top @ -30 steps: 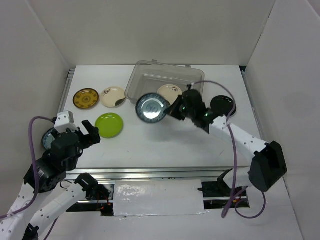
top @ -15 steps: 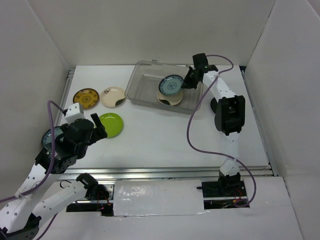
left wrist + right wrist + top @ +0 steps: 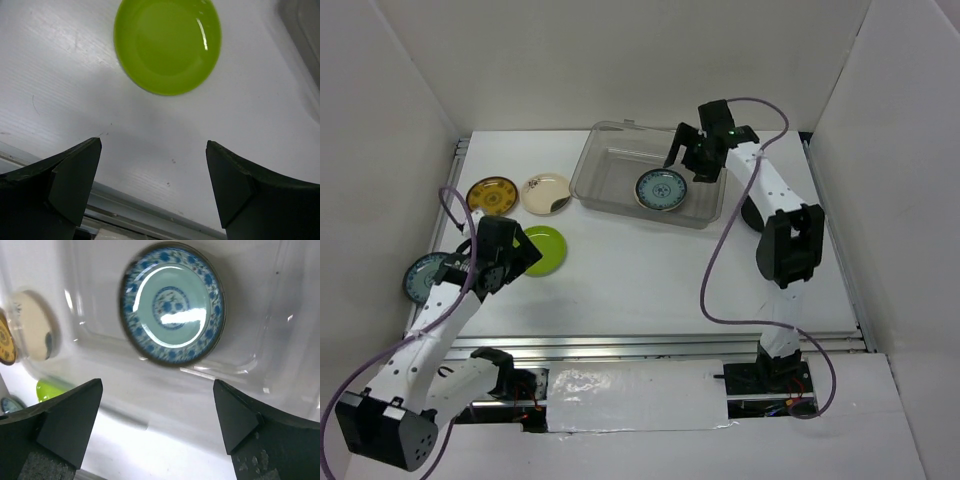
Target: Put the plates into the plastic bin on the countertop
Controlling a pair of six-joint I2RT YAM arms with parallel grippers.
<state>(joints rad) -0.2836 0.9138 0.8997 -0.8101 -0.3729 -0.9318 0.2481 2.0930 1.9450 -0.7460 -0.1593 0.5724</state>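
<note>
Your right pincer (image 3: 159, 432) gapes empty over the clear greyish plastic bin (image 3: 585, 170) holding the blue patterned round plate (image 3: 172, 302); your left pincer (image 3: 152, 185), spread wide, aims at the lime green round plate (image 3: 167, 45).

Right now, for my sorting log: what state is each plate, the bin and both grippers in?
plastic bin: upright on the countertop, uncovered
blue patterned plate: inside the plastic bin, not gripped
lime green plate: on the countertop, not gripped
mustard-yellow plate: on the countertop, outside the bin
cream plate: beside it, outside the bin
left gripper: open, empty
right gripper: open, empty, over the bin
</note>
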